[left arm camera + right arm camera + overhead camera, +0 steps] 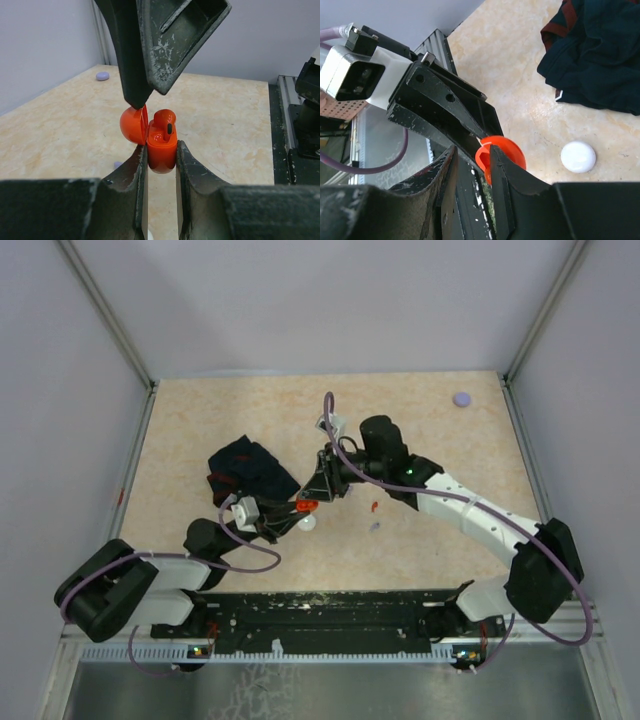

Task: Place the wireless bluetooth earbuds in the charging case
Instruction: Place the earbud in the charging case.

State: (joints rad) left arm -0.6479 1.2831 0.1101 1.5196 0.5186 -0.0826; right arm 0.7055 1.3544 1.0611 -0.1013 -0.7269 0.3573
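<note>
L hand (161,149) grips red case (161,161), red earbud (164,124) seated inside

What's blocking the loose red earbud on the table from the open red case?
Nothing lies between the red earbud and the red case. But the right end effector hangs directly over the case's open top, at its lid.

A table (200,410) has a beige, marbled top. Plain pale grey walls (330,300) stand at its far, left and right edges, meeting at slim metal posts (106,310). A black rail (330,605) lines its near edge. The light is soft and even.
</note>
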